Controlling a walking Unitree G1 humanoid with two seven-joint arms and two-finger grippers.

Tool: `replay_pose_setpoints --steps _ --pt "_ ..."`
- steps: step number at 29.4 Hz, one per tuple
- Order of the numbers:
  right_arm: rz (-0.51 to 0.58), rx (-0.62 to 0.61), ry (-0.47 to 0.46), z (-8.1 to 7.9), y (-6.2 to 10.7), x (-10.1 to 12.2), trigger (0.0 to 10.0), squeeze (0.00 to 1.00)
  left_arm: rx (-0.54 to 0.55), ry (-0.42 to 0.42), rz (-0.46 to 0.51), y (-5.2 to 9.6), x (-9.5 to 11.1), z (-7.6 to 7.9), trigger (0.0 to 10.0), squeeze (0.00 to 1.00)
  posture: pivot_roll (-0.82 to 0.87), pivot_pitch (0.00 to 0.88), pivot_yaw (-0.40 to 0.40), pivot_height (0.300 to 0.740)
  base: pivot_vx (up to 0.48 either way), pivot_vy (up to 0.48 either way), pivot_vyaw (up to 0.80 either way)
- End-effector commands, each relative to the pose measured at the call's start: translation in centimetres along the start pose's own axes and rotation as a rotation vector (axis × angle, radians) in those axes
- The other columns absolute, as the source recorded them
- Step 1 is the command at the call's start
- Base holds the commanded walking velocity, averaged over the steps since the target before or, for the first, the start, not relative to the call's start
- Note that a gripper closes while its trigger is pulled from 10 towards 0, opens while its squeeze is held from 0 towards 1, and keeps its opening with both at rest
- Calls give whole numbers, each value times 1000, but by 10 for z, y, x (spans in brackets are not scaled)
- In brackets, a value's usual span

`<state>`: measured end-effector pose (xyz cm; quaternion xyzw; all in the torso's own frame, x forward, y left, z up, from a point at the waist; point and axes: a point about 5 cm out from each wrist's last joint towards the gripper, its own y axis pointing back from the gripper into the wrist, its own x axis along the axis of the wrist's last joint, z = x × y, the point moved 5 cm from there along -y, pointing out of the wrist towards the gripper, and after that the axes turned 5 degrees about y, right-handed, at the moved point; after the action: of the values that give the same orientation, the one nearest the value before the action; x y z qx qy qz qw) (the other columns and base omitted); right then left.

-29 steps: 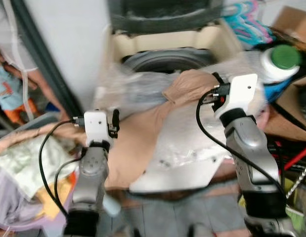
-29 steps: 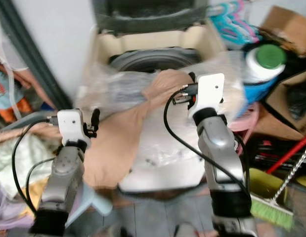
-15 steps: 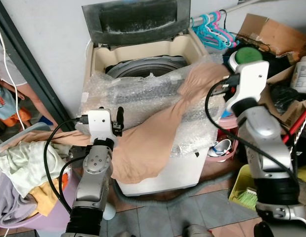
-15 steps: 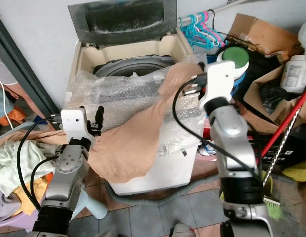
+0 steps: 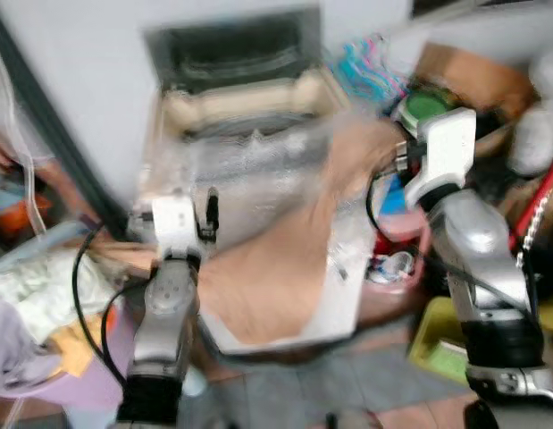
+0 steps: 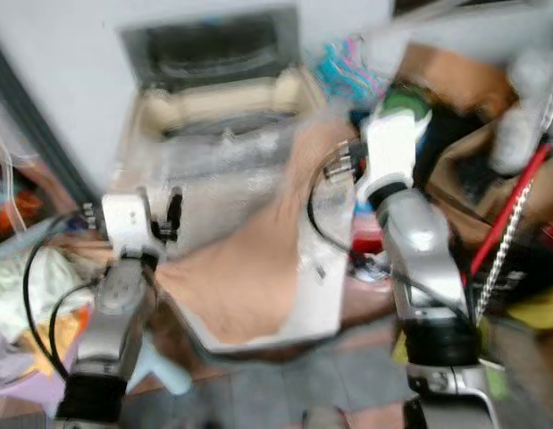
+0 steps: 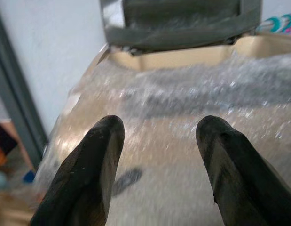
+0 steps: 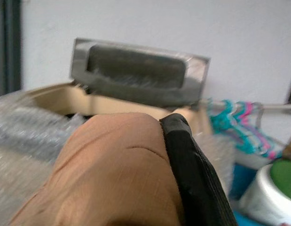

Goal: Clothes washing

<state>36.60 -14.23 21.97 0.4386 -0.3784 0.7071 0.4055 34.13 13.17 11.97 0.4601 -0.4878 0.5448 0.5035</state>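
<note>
A tan garment (image 5: pixel 285 268) is gripped by the right hand (image 8: pixel 183 155) at frame centre, draped outside the open washing machine (image 5: pixel 249 98). The left hand (image 7: pixel 157 155) is held open and empty. Loading is judged barely begun.

Both head views are motion-blurred, so you cannot read the clutter beyond the right gripper (image 5: pixel 403 161). The tan cloth (image 8: pixel 112 174) hides one of its fingers and runs off-frame.
</note>
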Motion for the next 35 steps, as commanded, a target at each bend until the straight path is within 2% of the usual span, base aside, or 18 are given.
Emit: replay_pose_setpoints --steps 1,3,9,15,19,22,25,27,29,30,31,32,34,35 --pt "83 62 22 -8 -5 24 10000 0 59 -23 8 0 3 -13 10000 0 -107 0 89 740 0 0 800" --pt "112 92 45 -12 -7 31 10000 0 57 -24 8 2 3 -12 10000 0 -107 0 89 740 0 0 800" --pt "139 79 37 -8 -11 41 10000 0 40 -42 8 6 2 -10 10000 0 -97 0 92 740 0 0 792" --pt "199 87 58 0 -18 63 10000 0 43 -30 30 10 7 -14 10000 0 -90 0 83 740 205 0 772" --pt "282 140 130 6 -36 96 10000 0 57 -24 25 9 6 -13 10000 0 -91 0 73 740 372 0 750" --pt "352 177 171 15 -55 129 10000 0 55 -17 27 9 6 -10 10000 0 -93 0 64 740 337 0 719" --pt "372 187 195 20 -62 142 10000 0 56 -15 26 9 5 -9 10000 0 -94 0 62 740 337 0 700" --pt "389 177 208 33 -72 161 10000 0 57 -13 24 11 4 -8 10000 0 -94 0 56 740 336 0 612" --pt "394 173 211 37 -75 167 10000 0 57 -13 23 11 4 -8 10000 0 -94 0 56 740 337 0 606" --pt "405 139 219 53 -83 186 10000 0 56 -11 22 11 3 -7 10000 0 -94 0 54 740 337 0 419" --pt "414 110 229 61 -86 195 10000 0 56 -10 22 10 3 -7 10000 0 -94 0 54 740 341 0 0" --pt "414 110 229 61 -86 195 10000 0 56 -10 22 10 3 -7 10000 0 -94 0 54 740 341 0 0" --pt "415 30 294 79 -91 216 10000 0 54 -8 22 10 3 -6 10000 0 -102 0 59 740 337 0 0" --pt "428 -68 351 99 -90 241 10000 0 52 -3 19 9 2 -4 10000 0 -104 0 58 740 341 0 0"
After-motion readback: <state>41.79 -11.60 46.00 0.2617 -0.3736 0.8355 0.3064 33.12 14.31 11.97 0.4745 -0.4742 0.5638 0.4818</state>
